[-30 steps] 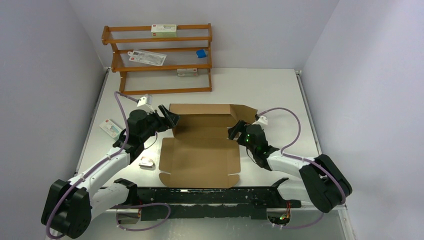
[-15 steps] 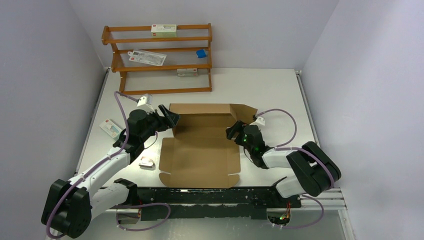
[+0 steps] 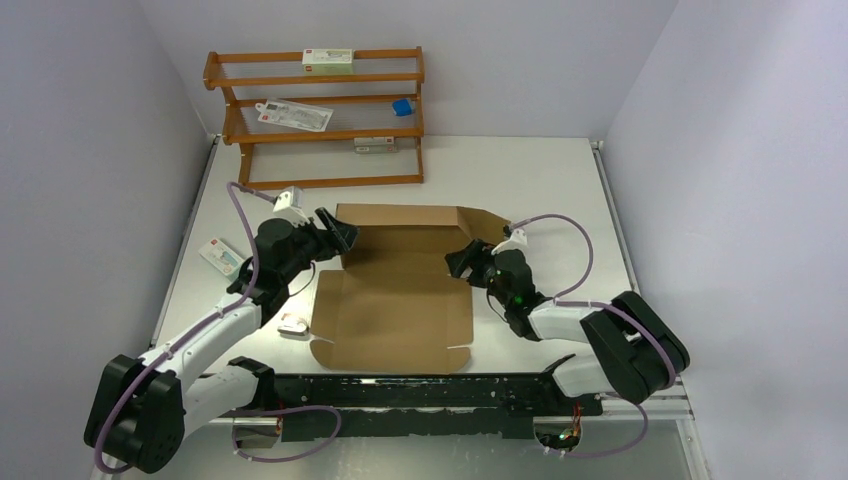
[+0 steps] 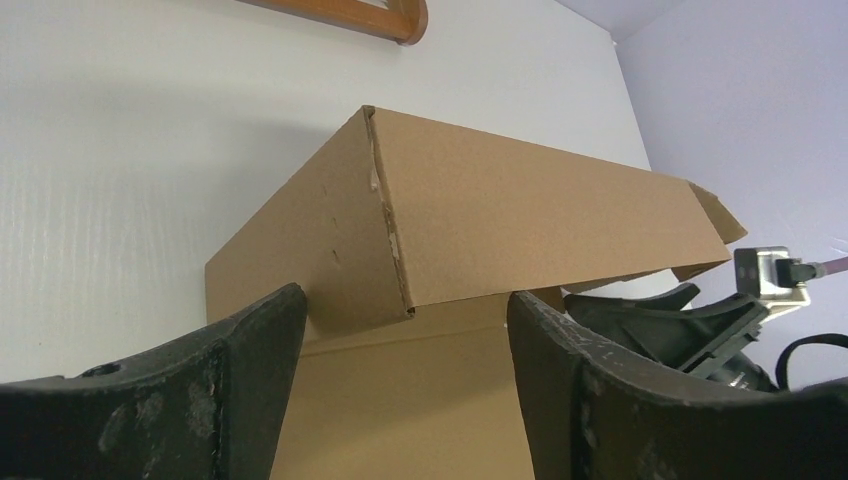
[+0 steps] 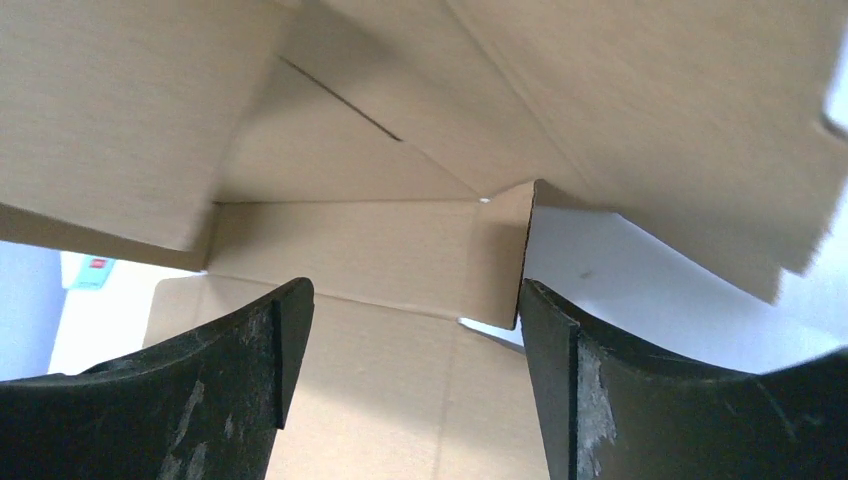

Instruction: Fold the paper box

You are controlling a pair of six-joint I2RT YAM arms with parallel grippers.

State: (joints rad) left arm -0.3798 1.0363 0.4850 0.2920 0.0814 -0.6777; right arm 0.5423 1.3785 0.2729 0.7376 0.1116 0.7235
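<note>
- The cardboard box (image 3: 395, 310) lies half-formed on the table (image 3: 520, 180), directly between your two grippers. Its long axis runs from one gripper across to the other.
- The wide front panel lies flat on the side of both grippers nearest the arm bases. The rear wall (image 3: 400, 216) stands raised on their far side.
- Your left gripper (image 3: 338, 238) is spread wide and holds nothing. In its wrist view the rear-left corner (image 4: 385, 215) stands just ahead of it, in line with the gap between the fingers (image 4: 235, 360) and not gripped.
- Your right gripper (image 3: 462, 262) is also wide open and empty. The short end flap (image 5: 400, 250) stands upright just ahead of it, with its cut edge nearer the right-hand finger (image 5: 600, 380) than the left-hand one.
- Whether either gripper touches the cardboard cannot be told from these views.
- Each arm sits at its own end, so neither is clearly nearer. The left is best placed for the rear-left corner, the right for the right end flap.
- My judgement is that the coming move turns on that right flap. It lies straight ahead of the right gripper, so you would push it inward along the long axis while the left gripper braces the opposite corner.
</note>
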